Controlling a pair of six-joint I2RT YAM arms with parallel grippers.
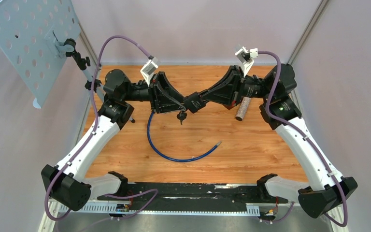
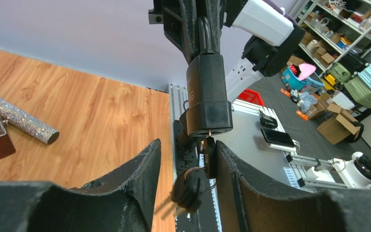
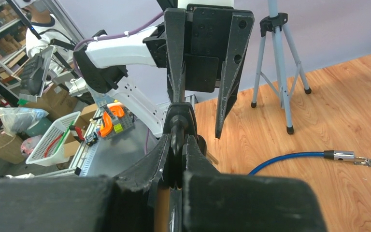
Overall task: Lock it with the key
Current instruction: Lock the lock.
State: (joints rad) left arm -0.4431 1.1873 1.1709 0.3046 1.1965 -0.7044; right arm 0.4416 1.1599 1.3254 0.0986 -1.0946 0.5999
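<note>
The black lock (image 2: 207, 92) hangs in mid-air over the table's middle, keyhole end toward my left wrist. My right gripper (image 3: 179, 141) is shut on its dark shackle end (image 3: 176, 126). The key (image 2: 209, 157) sticks out of the keyhole, with a ring of spare keys (image 2: 188, 189) dangling below it. My left gripper (image 2: 188, 145) straddles the key with its jaws apart. The key's black head rests against the right finger (image 2: 232, 164), and the left finger (image 2: 145, 164) stands clear of it. From above, both grippers meet at the lock (image 1: 193, 103).
A blue cable (image 1: 174, 154) curves across the wooden table, its metal end (image 3: 348, 155) lying free. A glittery silver cylinder (image 1: 243, 108) lies at the back right. A small tripod (image 3: 280, 72) holding a perforated board (image 1: 29, 43) stands at the back left.
</note>
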